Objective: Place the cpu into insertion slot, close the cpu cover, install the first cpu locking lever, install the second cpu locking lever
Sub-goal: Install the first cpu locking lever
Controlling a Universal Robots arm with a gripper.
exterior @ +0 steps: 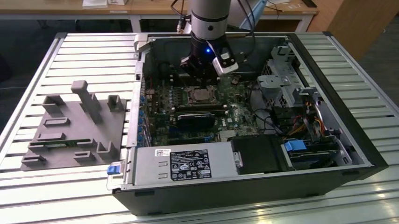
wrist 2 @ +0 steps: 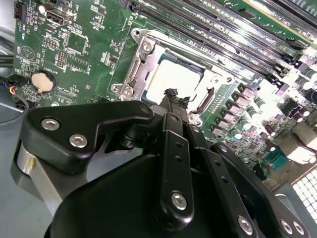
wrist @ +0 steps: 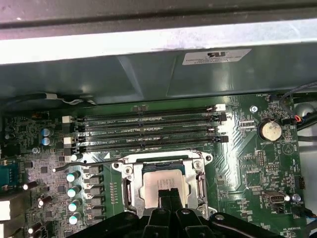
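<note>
Silver-grey arm [exterior: 209,16], black fingers [wrist 2: 173,163] with silver screws [wrist 2: 179,200], blue wrist light [exterior: 208,45].

The gripper [wrist 2: 173,95] is blocking one side of the cpu [wrist 2: 173,77] and the cpu cover [wrist 2: 141,49] in the second wrist view. In the first wrist view its dark linkage [wrist: 163,225] is covering one edge of the cover, and the picture's edge is cutting the linkage off.

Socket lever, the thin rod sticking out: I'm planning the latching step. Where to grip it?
Probably near its free end, from above, pinching across the lever: the rod is thin and that end stands clear of the socket frame.
</note>
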